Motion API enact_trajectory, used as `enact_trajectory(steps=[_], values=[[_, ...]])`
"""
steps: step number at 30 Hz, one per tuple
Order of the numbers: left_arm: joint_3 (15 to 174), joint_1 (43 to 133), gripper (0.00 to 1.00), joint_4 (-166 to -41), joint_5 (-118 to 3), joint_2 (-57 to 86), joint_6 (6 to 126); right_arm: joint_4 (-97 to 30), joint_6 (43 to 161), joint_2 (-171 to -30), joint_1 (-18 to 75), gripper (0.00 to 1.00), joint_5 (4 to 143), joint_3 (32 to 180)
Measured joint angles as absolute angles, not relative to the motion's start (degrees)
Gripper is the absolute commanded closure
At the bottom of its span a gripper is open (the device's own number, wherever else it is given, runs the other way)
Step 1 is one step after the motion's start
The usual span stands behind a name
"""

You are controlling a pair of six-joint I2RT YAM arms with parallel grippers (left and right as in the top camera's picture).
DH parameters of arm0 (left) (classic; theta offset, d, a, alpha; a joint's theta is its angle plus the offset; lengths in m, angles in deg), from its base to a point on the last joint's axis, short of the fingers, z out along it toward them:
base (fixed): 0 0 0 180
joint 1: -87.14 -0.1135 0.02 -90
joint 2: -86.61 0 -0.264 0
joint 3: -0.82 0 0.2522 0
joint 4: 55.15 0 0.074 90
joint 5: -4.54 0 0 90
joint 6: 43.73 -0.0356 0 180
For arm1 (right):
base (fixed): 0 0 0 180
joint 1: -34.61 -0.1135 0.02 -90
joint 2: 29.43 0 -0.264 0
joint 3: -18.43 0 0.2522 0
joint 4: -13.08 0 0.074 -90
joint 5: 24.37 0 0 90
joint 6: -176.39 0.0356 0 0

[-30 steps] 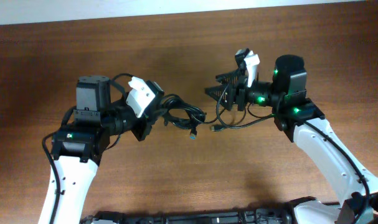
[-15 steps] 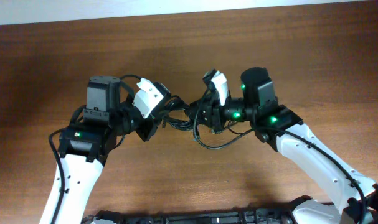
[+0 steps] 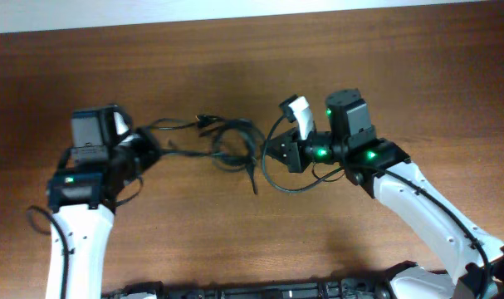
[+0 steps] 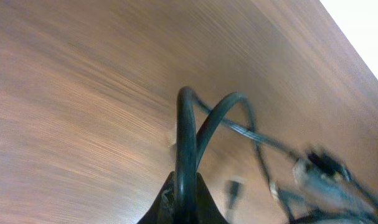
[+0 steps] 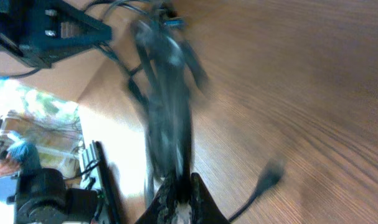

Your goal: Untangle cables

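The cables [image 3: 193, 152] are a bundle of thin black cords strung out over the brown table between my two grippers, with loose loops near the middle [image 3: 235, 137]. One plug end [image 3: 253, 188] hangs toward the front, and another [image 3: 203, 120] points to the back. My left gripper [image 3: 152, 146] is shut on a cable loop [image 4: 185, 130] that rises from its jaws [image 4: 185, 202]. My right gripper [image 3: 274, 154] is shut on the blurred cable bundle [image 5: 167, 81] at the other end [image 5: 179, 193]. A loose plug [image 5: 269, 175] hangs to its left.
A black cord loop [image 3: 281, 188] hangs below the right gripper. Whether it belongs to the arm I cannot tell. The table's far edge [image 3: 252, 10] meets a white wall. In the right wrist view the left arm [image 5: 51, 31] shows beyond the bundle.
The right gripper moved in to the tangle and shut on it. Both arms then drew apart, the left well to the left, stretching the bundle out along the table.
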State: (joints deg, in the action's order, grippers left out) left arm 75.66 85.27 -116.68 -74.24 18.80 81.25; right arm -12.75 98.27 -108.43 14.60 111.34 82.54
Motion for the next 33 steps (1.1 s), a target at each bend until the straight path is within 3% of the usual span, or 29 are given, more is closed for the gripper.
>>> enact_trajectory(steps=[1,2,5,7,9,12,13,14,15,16,18,19,21,25,27,29,33], values=[[75.76,80.60,1.00,-118.85,-84.53,18.80,85.12,-12.86,98.25,-108.46,17.31,0.96,109.11,82.45],[75.76,79.46,0.96,-119.72,-87.40,18.80,87.17,-12.91,98.25,-108.46,17.74,0.96,108.30,82.43],[75.76,78.61,1.00,-120.36,-89.71,18.80,90.73,-12.91,98.23,-108.46,17.94,0.95,107.56,82.43],[75.55,78.94,1.00,-113.36,-78.50,18.80,78.58,-13.32,98.21,-108.43,17.96,0.92,107.45,82.43],[75.55,82.19,1.00,-109.10,-55.18,18.80,54.82,-14.26,98.21,-108.46,17.96,0.92,107.41,82.43],[75.55,86.24,1.00,-108.97,-39.33,18.80,40.27,-15.53,98.19,-108.46,17.98,0.87,107.36,82.43],[75.55,86.24,0.90,-109.34,-39.68,18.80,40.03,-15.49,98.27,-108.46,18.03,0.83,107.36,82.43],[75.55,86.24,0.54,-110.61,-42.57,18.80,41.14,-15.49,98.16,-108.46,18.03,0.75,107.21,82.43],[75.66,86.30,0.01,-113.27,-49.19,18.78,44.33,-15.53,98.16,-108.46,18.03,0.60,107.12,82.43],[75.72,86.32,0.01,-115.61,-55.62,18.65,47.30,-15.55,98.19,-108.46,18.03,0.43,107.04,82.43],[75.90,86.32,0.01,-118.10,-66.59,16.07,53.18,-15.75,97.86,-108.46,18.03,0.31,107.01,82.43],[75.87,86.32,0.01,-118.19,-67.77,14.76,53.71,-16.08,98.14,-108.46,18.03,0.31,106.99,82.41],[75.92,86.32,0.22,-118.19,-65.82,8.57,55.15,-19.99,98.19,-108.46,18.03,0.31,106.97,82.30],[75.98,88.77,0.24,-118.67,-64.95,-1.26,63.76,-22.81,98.19,-108.92,18.03,0.31,106.99,82.15],[76.07,90.80,0.18,-119.26,-71.24,-5.13,69.86,-22.85,98.23,-108.98,18.03,0.30,106.99,82.15],[76.07,92.25,0.18,-121.64,-77.08,-8.41,75.67,-22.83,98.27,-109.00,18.03,0.22,106.99,82.15],[74.82,92.38,0.22,-121.27,-84.42,-9.35,84.24,-22.85,98.16,-109.42,18.03,0.22,107.01,82.15]])
